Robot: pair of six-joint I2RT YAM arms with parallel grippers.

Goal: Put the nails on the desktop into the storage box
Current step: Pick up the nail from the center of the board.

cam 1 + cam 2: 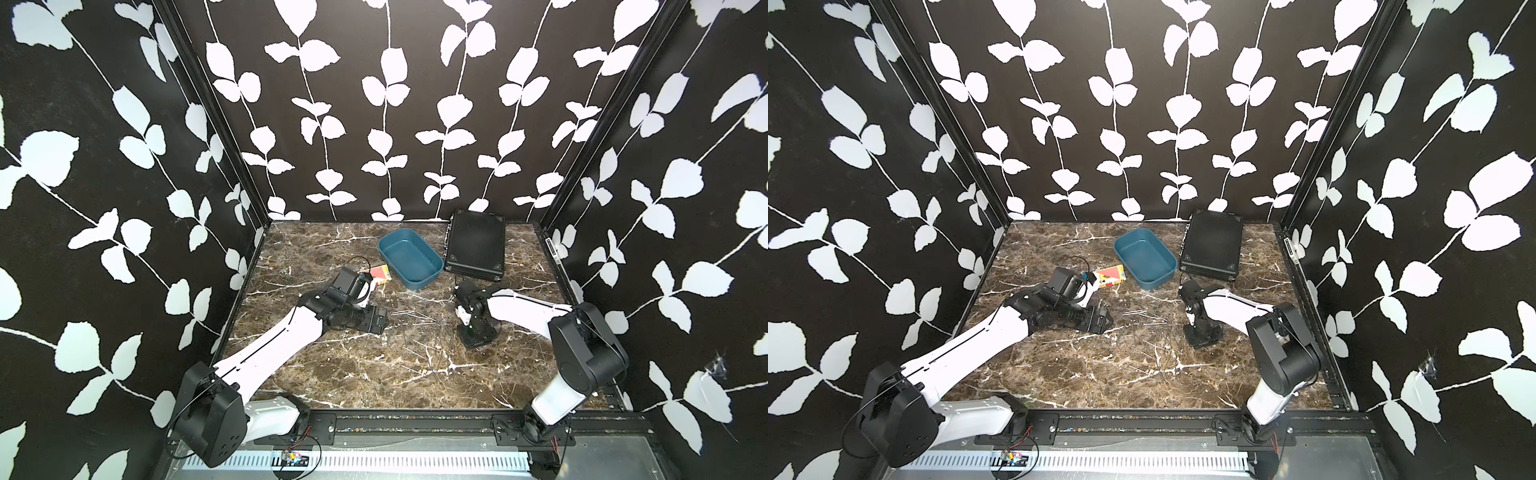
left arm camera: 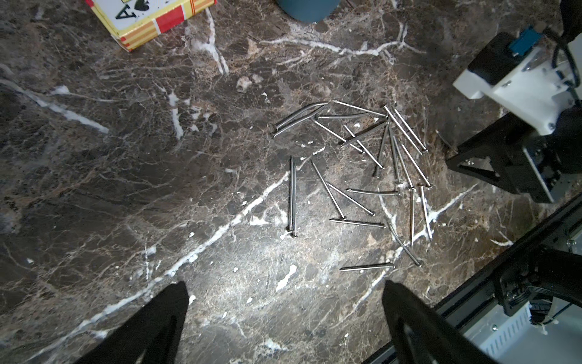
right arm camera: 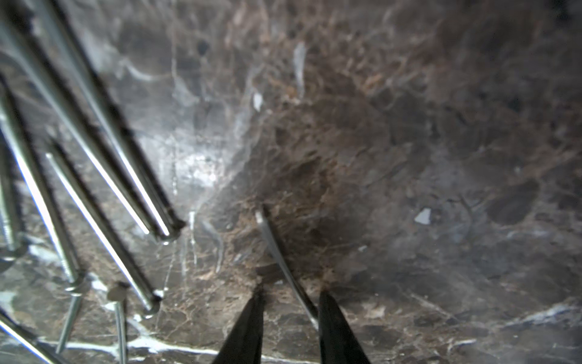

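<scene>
Thin, silvery steel nails (image 2: 362, 164) lie scattered on the brown marble-patterned counter (image 1: 353, 374), none visible in the teal plastic storage box (image 1: 409, 259). The right gripper (image 3: 291, 302) stands narrowly open around 1 nail (image 3: 277, 249); the left gripper (image 2: 285, 302) gapes empty. They look stiff, light and slippery, so pinch mid-shaft.

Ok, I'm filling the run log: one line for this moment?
left gripper: open, above desktop | right gripper: open, astride one nail | storage box: looks empty
</scene>
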